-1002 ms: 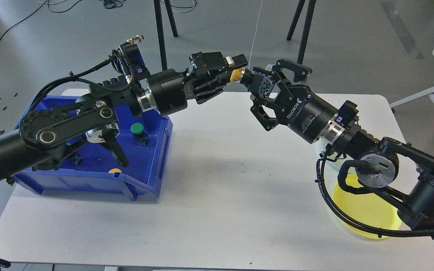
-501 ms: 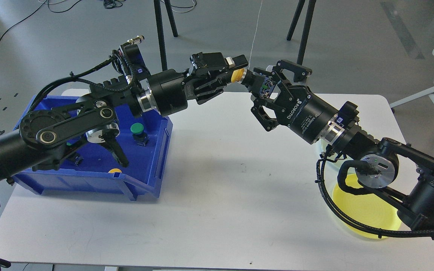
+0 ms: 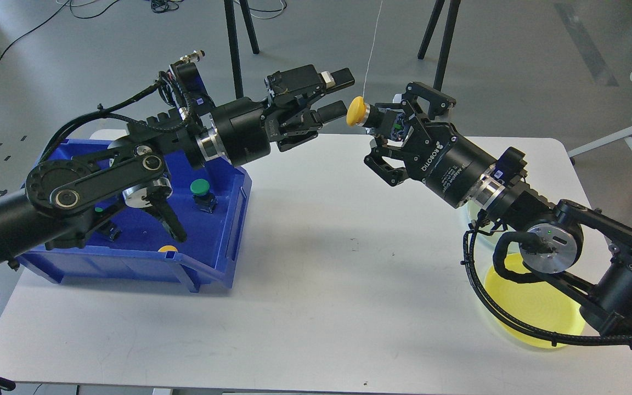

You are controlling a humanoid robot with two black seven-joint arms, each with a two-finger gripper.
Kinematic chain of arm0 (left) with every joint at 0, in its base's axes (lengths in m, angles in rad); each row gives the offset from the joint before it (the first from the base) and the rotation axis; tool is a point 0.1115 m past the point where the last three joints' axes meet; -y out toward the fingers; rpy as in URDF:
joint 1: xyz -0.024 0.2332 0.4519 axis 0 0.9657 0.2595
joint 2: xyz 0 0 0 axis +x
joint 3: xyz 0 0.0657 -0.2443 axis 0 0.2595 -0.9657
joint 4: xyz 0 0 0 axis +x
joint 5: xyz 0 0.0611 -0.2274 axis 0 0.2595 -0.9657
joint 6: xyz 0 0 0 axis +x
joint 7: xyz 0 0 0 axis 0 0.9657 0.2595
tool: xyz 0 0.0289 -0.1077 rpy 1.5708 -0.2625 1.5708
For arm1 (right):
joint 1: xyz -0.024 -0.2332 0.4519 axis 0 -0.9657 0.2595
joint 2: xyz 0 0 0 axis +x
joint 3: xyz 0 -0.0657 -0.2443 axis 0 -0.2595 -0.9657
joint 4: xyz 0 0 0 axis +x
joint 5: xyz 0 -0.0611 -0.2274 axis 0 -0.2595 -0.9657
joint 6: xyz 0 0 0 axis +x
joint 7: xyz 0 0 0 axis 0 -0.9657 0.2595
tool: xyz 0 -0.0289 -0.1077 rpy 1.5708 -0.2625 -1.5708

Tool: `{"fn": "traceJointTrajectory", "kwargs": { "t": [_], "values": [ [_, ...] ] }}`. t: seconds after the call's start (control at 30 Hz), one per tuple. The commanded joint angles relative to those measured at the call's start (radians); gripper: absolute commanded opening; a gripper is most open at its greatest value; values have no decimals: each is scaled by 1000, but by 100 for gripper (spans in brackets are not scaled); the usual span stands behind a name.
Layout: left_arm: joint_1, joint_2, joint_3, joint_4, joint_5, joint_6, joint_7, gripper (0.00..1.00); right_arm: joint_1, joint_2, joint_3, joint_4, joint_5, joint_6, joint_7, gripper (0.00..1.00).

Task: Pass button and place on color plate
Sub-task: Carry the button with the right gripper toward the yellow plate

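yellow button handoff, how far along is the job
Done: the left tool stands open, clear of the yellow button. In hand: the right tool grips the button's body in the air above the table. Left: carrying it to the yellow plate and setting it down. A green button sits in the blue bin.

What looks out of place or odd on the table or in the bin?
Nothing stands out. The yellow button sits in the right gripper, held over the table; the left gripper is open beside it. The blue bin stands upright with a green button inside, and the yellow plate lies flat.
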State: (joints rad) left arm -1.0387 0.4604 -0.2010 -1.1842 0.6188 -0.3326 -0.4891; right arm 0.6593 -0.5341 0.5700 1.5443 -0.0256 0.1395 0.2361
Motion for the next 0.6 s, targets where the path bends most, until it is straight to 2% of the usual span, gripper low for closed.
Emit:
{"fn": "traceJointTrajectory", "kwargs": {
  "t": [0.0,0.57],
  "values": [
    [0,0,0,2,-1,0,0,77,-9,-3,5,2,1,5,0,0],
    [5,0,-6,5,-4,1,0,79,-138,-67,129,28,1,42,0,0]
  ]
}}
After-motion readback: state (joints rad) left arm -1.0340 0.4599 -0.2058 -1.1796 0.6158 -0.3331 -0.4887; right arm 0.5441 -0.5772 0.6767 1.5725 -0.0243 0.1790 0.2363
